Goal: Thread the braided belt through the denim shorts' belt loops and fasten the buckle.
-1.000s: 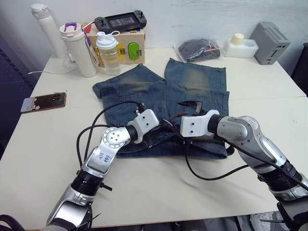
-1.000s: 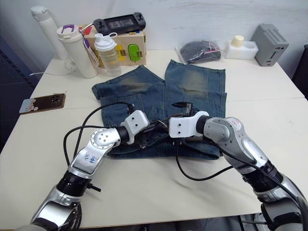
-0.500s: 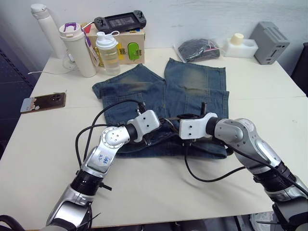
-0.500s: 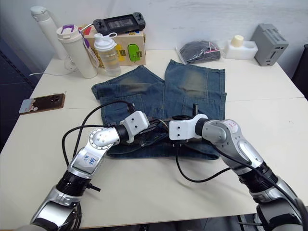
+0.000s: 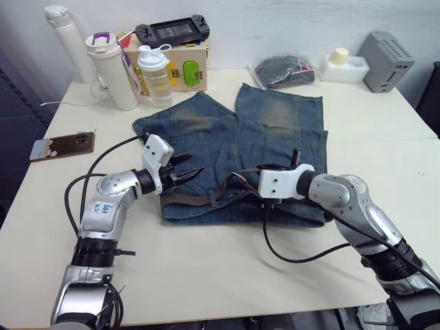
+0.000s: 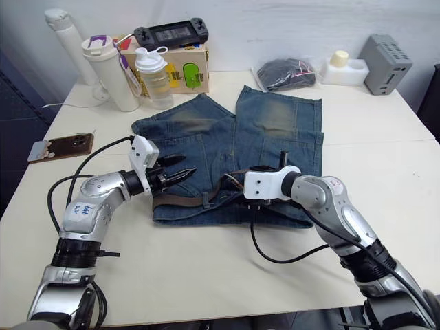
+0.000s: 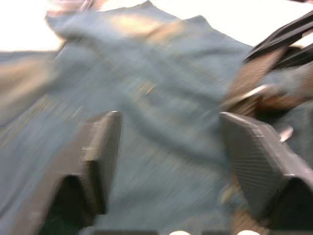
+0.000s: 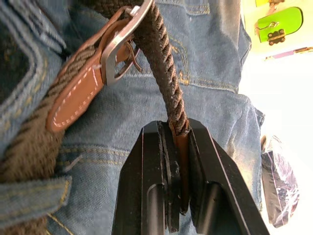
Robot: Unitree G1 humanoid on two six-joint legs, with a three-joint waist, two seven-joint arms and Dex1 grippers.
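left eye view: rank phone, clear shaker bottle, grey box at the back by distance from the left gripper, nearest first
From the left gripper:
1. Clear shaker bottle, behind it, back left.
2. Phone, to its left near the table's left edge.
3. Grey box, far back right corner.

Your robot's arms are silver-grey metal with rounded joint housings and black rings at the forearm joints. Each wrist carries a white, blocky housing; on the right one you can see small dark screw holes. The left gripper (image 5: 184,173) and right gripper (image 8: 175,147) each have two black fingers; the left one's inner pads (image 7: 254,156) are finely ribbed. Loose black cables loop from each wrist housing back along the arm. You will find blue handwritten markings on the left forearm's shell, illegible here.
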